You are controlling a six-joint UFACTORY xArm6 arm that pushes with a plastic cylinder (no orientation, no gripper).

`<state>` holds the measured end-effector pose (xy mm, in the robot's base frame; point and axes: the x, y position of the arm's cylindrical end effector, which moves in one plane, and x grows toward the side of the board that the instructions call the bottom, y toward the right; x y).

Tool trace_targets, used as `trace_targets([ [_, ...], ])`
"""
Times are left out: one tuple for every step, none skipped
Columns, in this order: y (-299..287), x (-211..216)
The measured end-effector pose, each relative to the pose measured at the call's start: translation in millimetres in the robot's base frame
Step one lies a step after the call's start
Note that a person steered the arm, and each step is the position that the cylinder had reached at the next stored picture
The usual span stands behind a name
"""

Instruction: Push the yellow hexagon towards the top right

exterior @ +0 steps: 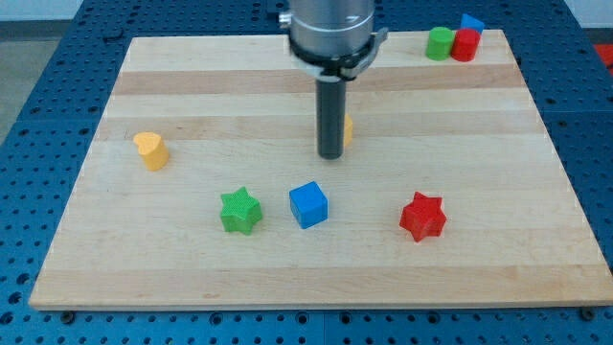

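Observation:
The yellow hexagon (348,129) is near the board's middle, almost wholly hidden behind my rod; only a sliver shows on the rod's right side. My tip (330,155) rests on the board just in front of and to the left of that block, touching or nearly touching it.
A yellow heart block (151,150) sits at the view's left. A green star (240,211), a blue cube (308,204) and a red star (422,216) lie in a row below my tip. A green block (440,43), a red block (465,45) and a blue block (471,22) cluster at the top right corner of the wooden board (192,77).

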<state>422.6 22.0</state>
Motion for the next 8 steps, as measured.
trace_targets([
  [17,-38],
  [17,-26],
  [2,-26],
  [3,-57],
  [3,-81],
  [-8,-91],
  [-29,-95],
  [-19,-96],
])
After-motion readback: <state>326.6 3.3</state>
